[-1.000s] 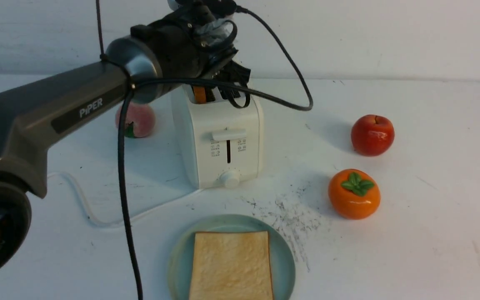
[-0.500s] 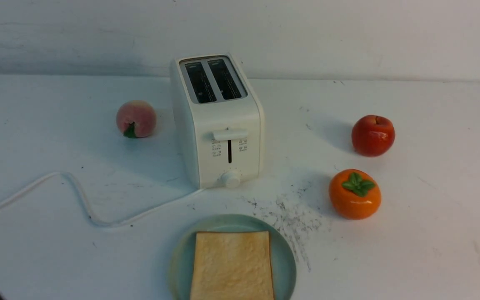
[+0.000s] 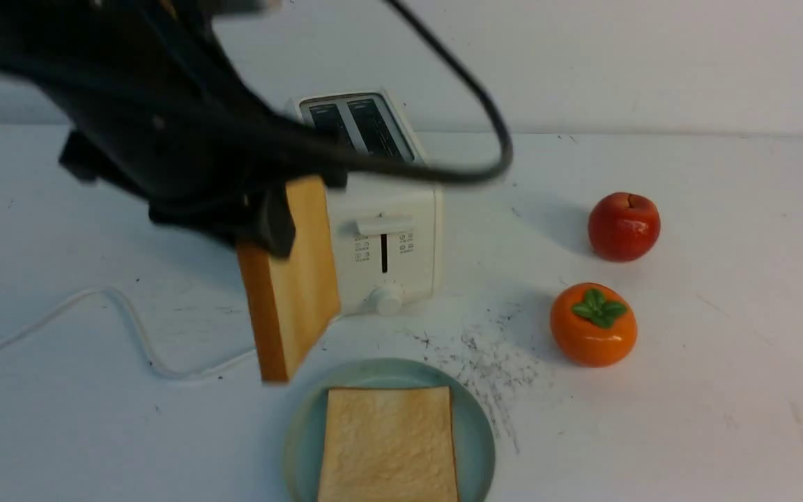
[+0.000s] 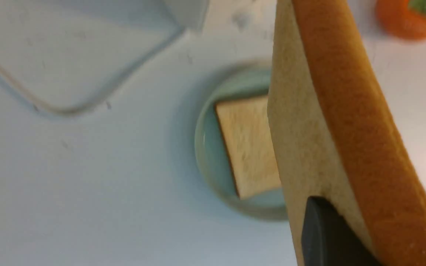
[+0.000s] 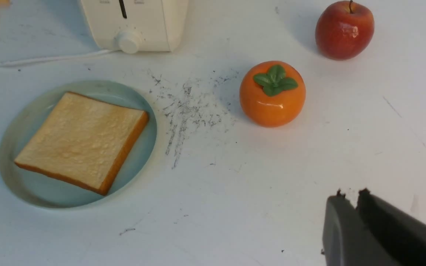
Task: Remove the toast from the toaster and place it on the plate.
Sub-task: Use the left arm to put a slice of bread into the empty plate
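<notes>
In the front view my left gripper [image 3: 270, 224] is shut on a slice of toast [image 3: 298, 279]. The slice hangs on edge in front of the cream-white toaster [image 3: 382, 230], to its left, with its lower corner just above the left rim of the pale blue-green plate [image 3: 479, 432]. Another toast slice [image 3: 387, 446] lies flat on that plate. The toaster's two slots look dark and empty. The left wrist view shows the held toast [image 4: 327, 111] with one black finger [image 4: 327, 236] pressed on its face, and the plate [image 4: 207, 147] below. My right gripper [image 5: 350, 194] hovers shut and empty over bare table.
An orange persimmon [image 3: 592, 324] and a red apple [image 3: 623, 226] stand to the right of the toaster. The toaster's white cord [image 3: 129, 328] loops across the table on the left. Dark scuff marks [image 3: 492, 362] lie between plate and persimmon. The arm's black cable hangs over the toaster.
A second ago the left gripper was at the toaster's slots. Now it holds a toast slice higher, in front of the toaster and to its left, near the plate. The right gripper stays much as before.
</notes>
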{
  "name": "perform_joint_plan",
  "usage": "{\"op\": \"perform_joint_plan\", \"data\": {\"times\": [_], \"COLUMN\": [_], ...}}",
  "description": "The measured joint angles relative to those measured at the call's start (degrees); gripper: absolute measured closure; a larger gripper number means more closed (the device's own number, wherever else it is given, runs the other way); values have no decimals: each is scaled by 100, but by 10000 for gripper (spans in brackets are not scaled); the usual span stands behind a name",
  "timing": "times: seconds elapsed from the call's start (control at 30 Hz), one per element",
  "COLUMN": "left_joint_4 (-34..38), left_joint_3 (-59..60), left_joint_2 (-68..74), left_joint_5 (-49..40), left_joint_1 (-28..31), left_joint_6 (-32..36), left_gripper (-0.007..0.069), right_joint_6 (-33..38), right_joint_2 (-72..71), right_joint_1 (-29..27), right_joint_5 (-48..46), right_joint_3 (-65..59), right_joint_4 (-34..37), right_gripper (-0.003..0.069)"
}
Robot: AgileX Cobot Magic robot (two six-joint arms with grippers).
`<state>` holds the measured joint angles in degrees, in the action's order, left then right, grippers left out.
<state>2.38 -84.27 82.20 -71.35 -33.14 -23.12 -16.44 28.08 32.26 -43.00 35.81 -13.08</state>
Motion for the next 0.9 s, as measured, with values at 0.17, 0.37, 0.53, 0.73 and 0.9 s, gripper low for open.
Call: {"op": "perform_joint_plan", "data": {"times": [0.17, 0.37, 0.53, 0.73, 0.9], "left_joint_4": [-612, -2620, -3572, -3960, -4010], "left_joint_3": [862, 902, 902, 902, 902], "left_joint_2": [249, 870, 1400, 1958, 2074], "left_joint_5": [846, 1286, 1372, 1461, 1505], "left_joint_1": [-776, -1757, -2178, -2346, -2346], "left_joint_6": [-373, -1705, -2338, -2619, -2654], "left_gripper": [513, 513, 513, 513, 513], "right_joint_6": [-53, -65, -65, -78, -78], "right_joint_2": [0, 0, 0, 0, 0], "right_joint_1": [0, 0, 0, 0, 0], "right_joint_5": [60, 88, 88, 88, 88], "right_joint_3": [0, 0, 0, 0, 0], "right_joint_4": [0, 0, 0, 0, 0], "right_gripper": [595, 593, 587, 584, 579]}}
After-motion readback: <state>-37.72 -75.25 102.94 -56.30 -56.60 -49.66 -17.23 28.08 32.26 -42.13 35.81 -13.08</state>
